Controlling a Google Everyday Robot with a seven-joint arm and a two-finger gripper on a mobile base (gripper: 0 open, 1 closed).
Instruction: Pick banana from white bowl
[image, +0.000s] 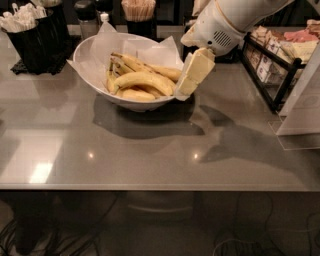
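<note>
The white bowl (89, 49) stands at the back left of the grey counter, lined with crinkled white paper that sticks up past its rim. Several bananas lie in it. The banana (143, 79), long, curved and plain yellow, lies on top in front, with speckled ones behind and below it. My gripper (187, 86), cream-coloured on a white arm coming from the upper right, hangs at the bowl's right rim, right beside the banana's right end. It holds nothing that I can see.
Black cutlery holders (36, 31) stand at the back left, with shakers (85, 14) and a stick holder (139, 11) behind the bowl. A black wire rack of packets (274, 64) and a clear sign stand (301, 112) are at the right. The counter's front edge (160, 188) runs across.
</note>
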